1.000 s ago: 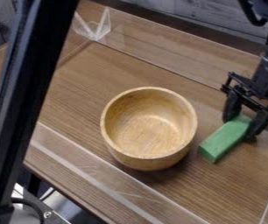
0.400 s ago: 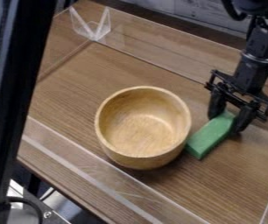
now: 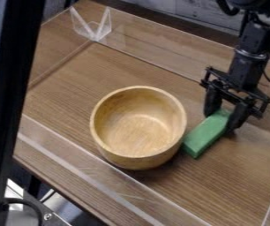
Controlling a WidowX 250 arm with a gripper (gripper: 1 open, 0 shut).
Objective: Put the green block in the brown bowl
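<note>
Camera view shows the black fingers (image 3: 223,110) pinching the green block (image 3: 206,133), now closer to the bowl (image 3: 138,127) beside them.

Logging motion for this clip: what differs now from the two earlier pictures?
The fingers have moved toward the left of the picture, and the green block, gripped at its upper end in all three, has shifted with them. The bowl sits slightly further left too. Nothing was let go. The clear bracket-like piece looks unmoved.
</note>
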